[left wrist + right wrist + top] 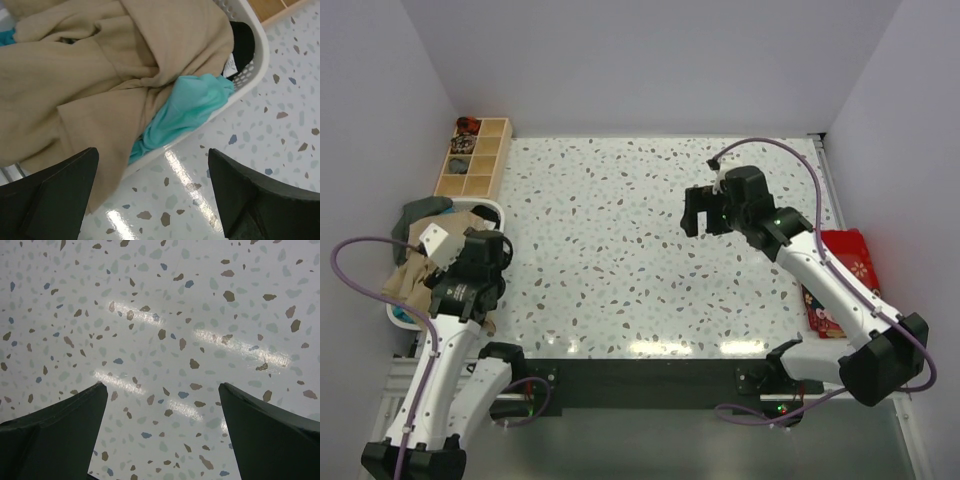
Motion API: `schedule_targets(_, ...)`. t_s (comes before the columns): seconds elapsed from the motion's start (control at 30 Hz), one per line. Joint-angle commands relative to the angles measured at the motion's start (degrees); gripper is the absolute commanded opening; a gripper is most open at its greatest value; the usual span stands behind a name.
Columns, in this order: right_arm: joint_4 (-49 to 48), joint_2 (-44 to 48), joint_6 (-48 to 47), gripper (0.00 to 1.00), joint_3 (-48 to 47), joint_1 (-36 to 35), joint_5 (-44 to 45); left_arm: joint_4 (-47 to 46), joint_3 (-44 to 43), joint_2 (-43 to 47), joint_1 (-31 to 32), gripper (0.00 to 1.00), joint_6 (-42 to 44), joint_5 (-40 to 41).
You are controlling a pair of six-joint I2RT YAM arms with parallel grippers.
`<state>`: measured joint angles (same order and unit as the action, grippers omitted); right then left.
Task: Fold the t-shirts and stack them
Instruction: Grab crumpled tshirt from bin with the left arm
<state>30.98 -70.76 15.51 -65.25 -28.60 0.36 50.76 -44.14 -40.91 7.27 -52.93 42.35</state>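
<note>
Beige t-shirt (75, 85): large, crumpled, heaped in the basket (257, 65) at the counter's (260, 145) left edge, draping over its rim.
Teal t-shirt (190, 105): bunched, partly under the beige.
Dark t-shirt (243, 40): wadded against the basket wall.

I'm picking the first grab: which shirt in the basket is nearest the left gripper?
The beige shirt: its edge hangs over the basket rim beside the left gripper; the teal shirt and dark shirt lie farther back.

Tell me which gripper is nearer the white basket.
Left. The left gripper hangs open at the rim of the basket, by the beige shirt; the right gripper is far across the table, open over speckled tabletop.
</note>
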Motion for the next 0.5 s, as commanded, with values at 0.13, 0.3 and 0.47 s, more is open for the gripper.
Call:
schedule_targets(0.13,-1.8,-1.22,0.57,0.99,0.21,-0.14,-5.54,8.39,-3.76,-0.83,0.2,0.96,-11.77,17.14)
schedule_targets(0.3,-3.47,-1.66,-0.21,0.99,1.97,-0.14,-8.88,7.6,-6.22,-8.74,0.2,0.96,-12.72,19.26)
schedule_targets(0.47,-3.21,-4.29,-2.32,0.99,1.45,-0.05,-10.64,2.77,-7.01,-14.2,-0.93,0.93,-12.56,22.6)
